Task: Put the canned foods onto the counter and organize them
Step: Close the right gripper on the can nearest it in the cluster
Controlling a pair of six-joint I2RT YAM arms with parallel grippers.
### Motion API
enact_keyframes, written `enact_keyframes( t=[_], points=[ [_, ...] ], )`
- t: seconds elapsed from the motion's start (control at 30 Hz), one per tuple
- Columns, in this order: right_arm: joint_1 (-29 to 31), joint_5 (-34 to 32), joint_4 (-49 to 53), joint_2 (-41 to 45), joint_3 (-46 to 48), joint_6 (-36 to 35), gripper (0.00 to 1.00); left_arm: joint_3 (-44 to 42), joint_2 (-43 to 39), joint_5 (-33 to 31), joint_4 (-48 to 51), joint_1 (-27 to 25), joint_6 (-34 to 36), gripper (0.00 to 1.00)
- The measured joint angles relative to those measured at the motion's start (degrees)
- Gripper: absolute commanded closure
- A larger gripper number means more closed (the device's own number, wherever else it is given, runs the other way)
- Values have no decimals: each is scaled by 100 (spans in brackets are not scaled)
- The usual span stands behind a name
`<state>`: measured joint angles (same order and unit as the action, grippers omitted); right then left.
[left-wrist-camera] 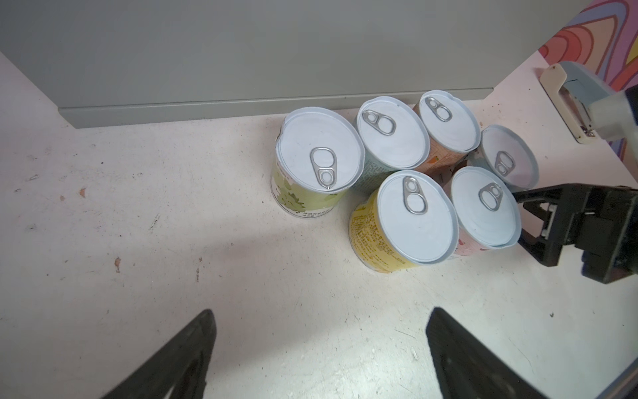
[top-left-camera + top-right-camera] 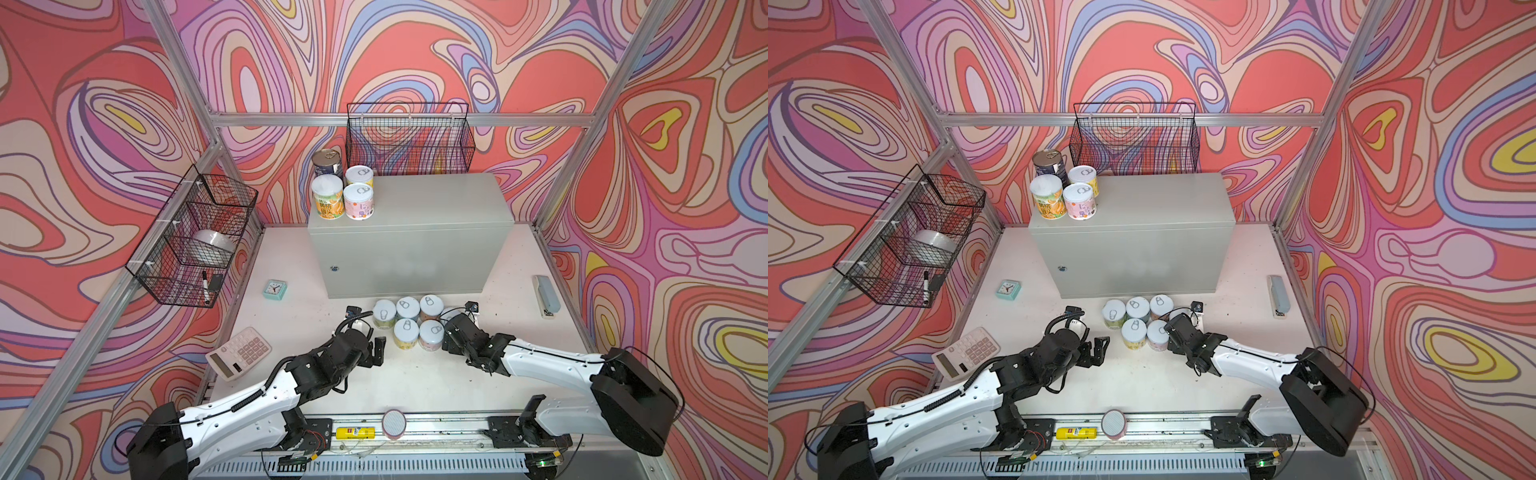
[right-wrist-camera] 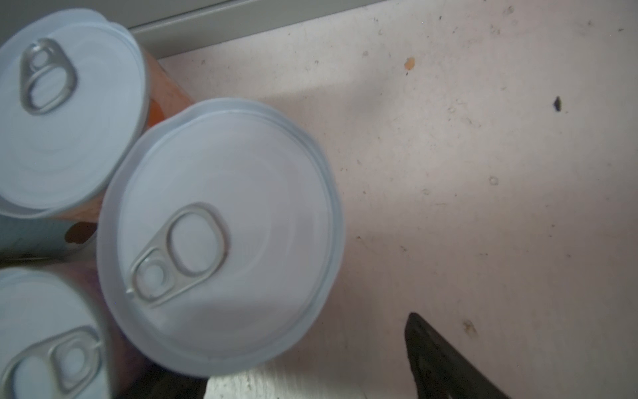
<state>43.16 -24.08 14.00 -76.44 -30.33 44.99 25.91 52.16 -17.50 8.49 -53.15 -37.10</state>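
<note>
While four tins point(image 2: 359, 201) already stand on the counter point(image 2: 436, 199), grouped at its far-left corner, six short tins point(image 2: 406, 328) wait on the table point(image 2: 291, 257) just before the counter's front face; the step in hand is judged to be the pick of the next tin. The right gripper point(image 1: 522, 221) sits at the cluster's right edge, jaws spread, holding nothing, beside the pink-labelled tin point(image 1: 483, 210). Whether any tin lies fully between its fingers cannot be told. The left gripper point(image 1: 321, 311) hovers low to the cluster's left, jaws wide and empty. The next move calls for closing on one outer tin, lifting it above the counter's front edge and setting it on the bare top beside the group. The clustered tins touch, so neighbours may be knocked. The calculator point(image 2: 239, 352), clock point(image 2: 274, 289) and stapler point(image 2: 546, 295) lie well apart.
</note>
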Motion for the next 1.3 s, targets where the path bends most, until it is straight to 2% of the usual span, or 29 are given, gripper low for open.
enact_keyframes(
  t=[0.33, 0.9, 1.07, 1.3],
  points=[
    [-81, -258, -678, -599, -234, -356, 6, 2, 120, 151, -107, 203, 2, 4],
    [-560, -358, -1832, -1464, -319, -852, 6, 22, 409, 251, -258, 245, 4, 4],
    [-570, -374, -2009, -1530, -319, -944, 14, 24, 479, 251, -295, 258, 2, 4],
    [-570, -341, -2149, -1539, -319, -1088, 41, 24, 638, 297, -452, 258, 0, 4]
  ],
)
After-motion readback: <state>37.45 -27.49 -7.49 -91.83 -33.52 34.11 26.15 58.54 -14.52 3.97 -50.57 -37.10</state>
